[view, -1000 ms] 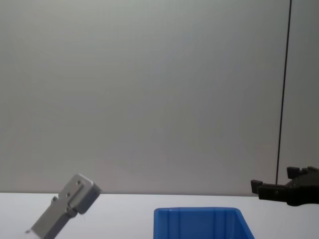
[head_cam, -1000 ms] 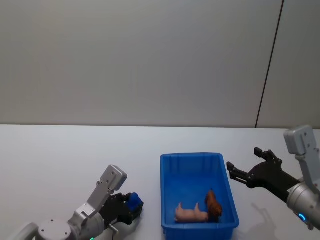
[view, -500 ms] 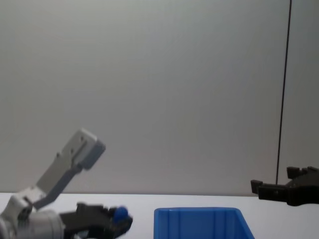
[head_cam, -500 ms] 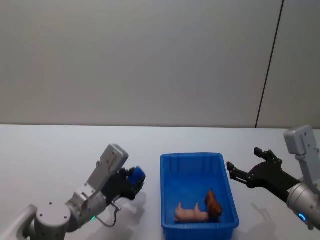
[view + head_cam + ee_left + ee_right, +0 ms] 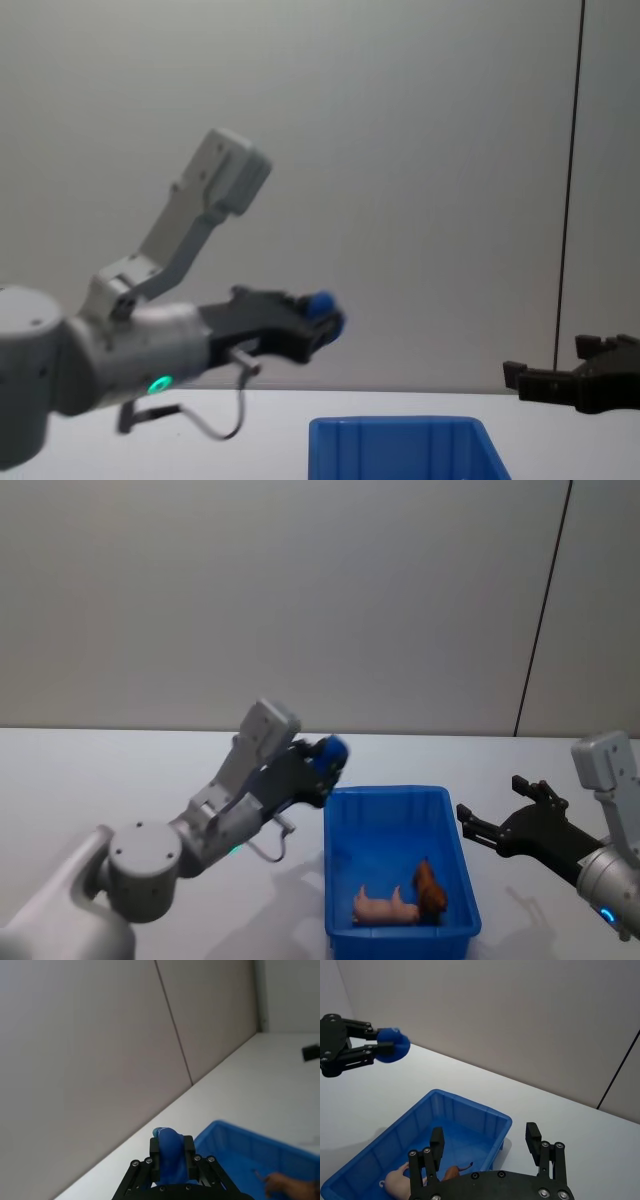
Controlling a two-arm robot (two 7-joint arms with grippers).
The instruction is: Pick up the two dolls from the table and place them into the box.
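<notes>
My left gripper (image 5: 327, 756) is shut on a small blue doll (image 5: 334, 749), held in the air just beyond the far left corner of the box (image 5: 385, 793). The chest view shows the blue doll (image 5: 322, 304) well above the box's rim (image 5: 400, 427). In the left wrist view the doll (image 5: 170, 1154) sits pinched between the two black fingers. Inside the bright blue box lie a pink pig-like doll (image 5: 383, 908) and a brown doll (image 5: 428, 885). My right gripper (image 5: 490, 826) hovers open to the right of the box, a little above the table (image 5: 120, 770).
A plain grey wall stands behind the white table, with a dark vertical seam (image 5: 540, 610) at the right. The right wrist view shows the left gripper (image 5: 375, 1046) with the doll past the box's far end.
My left arm has lifted the blue doll off the table and swung it up and rightward, from the near left to beside the box's far corner. The right arm has stayed still.
</notes>
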